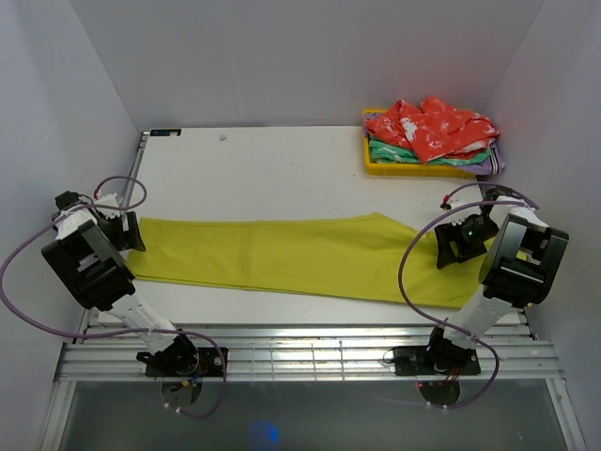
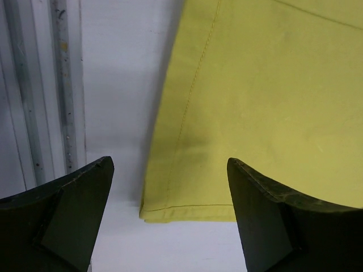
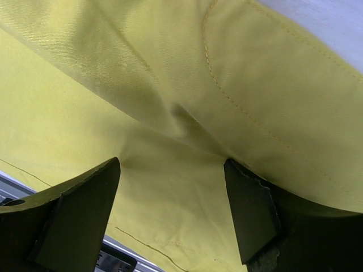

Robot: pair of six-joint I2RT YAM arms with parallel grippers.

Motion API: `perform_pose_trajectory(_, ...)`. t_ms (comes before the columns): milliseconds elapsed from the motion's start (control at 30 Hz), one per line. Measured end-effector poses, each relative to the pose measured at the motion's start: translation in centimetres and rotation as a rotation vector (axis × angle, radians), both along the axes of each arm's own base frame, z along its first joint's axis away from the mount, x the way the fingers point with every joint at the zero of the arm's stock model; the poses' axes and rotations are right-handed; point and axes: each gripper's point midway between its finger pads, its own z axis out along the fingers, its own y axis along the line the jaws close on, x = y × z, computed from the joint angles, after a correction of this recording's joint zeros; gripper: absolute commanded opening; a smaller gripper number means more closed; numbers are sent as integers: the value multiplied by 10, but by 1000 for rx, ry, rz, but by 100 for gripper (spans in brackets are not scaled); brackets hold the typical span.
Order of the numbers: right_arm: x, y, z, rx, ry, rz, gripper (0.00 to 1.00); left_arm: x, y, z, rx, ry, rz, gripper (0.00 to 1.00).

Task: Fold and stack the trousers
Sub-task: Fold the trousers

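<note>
Trousers [image 1: 282, 254] lie flat on table [image 1: 282, 160] as one long mustard band across the near half, roughly parallel to near edge. They run from L edge almost to R edge. Narrow leg end is at L. Wider end is at R, close to near-R corner, and bulges a bit toward table centre.

L gripper [image 1: 129, 232] sits at L edge of table, right at the leg end. Jaws are wide apart w/ nothing clamped btwn them. In wrist view the hem corner, w/ its stitch line, lies in the gap. One finger [image 2: 74, 215] is over bare white table, the other over yellow cloth. Can't tell if the tips touch the surface.

R gripper [image 1: 457, 242] is over the wider end of trousers, near R edge. Jaws are apart too and grip nothing. In wrist view both fingers [image 3: 249, 209] are low over the cloth. A soft pucker and a curved stitched seam show in the gap. Can't tell whether tips press the fabric or are just above it.

At far-R corner is a yellow tray [image 1: 368, 167] w/ red patterned garment [image 1: 432, 127] piled on green garment [image 1: 399, 150], well apart from trousers. Purple cables [image 1: 28, 254] loop off both arms. Metal rail [image 1: 310, 352] runs along near edge w/ arm bases on it.
</note>
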Motion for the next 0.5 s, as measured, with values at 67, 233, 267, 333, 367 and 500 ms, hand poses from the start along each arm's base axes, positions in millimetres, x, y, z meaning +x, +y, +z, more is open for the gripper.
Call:
perform_pose_trajectory(67,0,0,0,2,1,4,80,-4,-4,-9,-15,13,-6,88)
perform_pose_trajectory(233,1,0,1,9,17,4,80,-12,-14,-23,-43,32,-22,77)
perform_pose_trajectory(267,0,0,1,10,19,4,80,-12,-14,-24,-40,30,-24,76)
perform_pose_trajectory(333,1,0,1,12,20,4,80,-12,-15,-25,-32,19,-26,73)
perform_pose_trajectory(367,1,0,1,12,21,4,80,-12,-15,-25,-28,13,-26,69)
perform_pose_trajectory(500,1,0,1,11,22,7,79,-12,-23,-27,-31,-6,-28,41)
